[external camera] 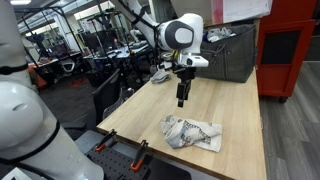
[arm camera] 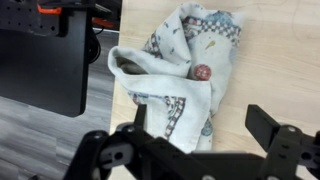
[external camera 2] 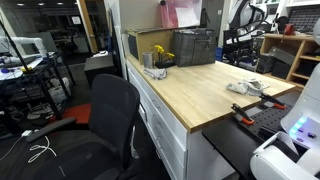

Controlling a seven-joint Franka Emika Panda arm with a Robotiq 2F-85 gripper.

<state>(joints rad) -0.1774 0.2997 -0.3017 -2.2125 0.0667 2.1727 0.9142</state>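
Note:
A crumpled white cloth with a grey and red pattern (external camera: 192, 133) lies on the wooden table (external camera: 230, 100) near its front edge. It also shows in an exterior view (external camera 2: 247, 88) and fills the upper middle of the wrist view (arm camera: 180, 60). My gripper (external camera: 182, 97) hangs above the table, a little behind the cloth and clear of it. In the wrist view its two black fingers (arm camera: 200, 125) stand wide apart with nothing between them, and the cloth lies below and ahead.
A dark grey crate (external camera: 225, 55) stands at the back of the table, also in an exterior view (external camera 2: 190, 45), with something yellow beside it. A black office chair (external camera 2: 110, 110) stands by the table's side. Orange-handled clamps (external camera: 130, 155) grip the front edge.

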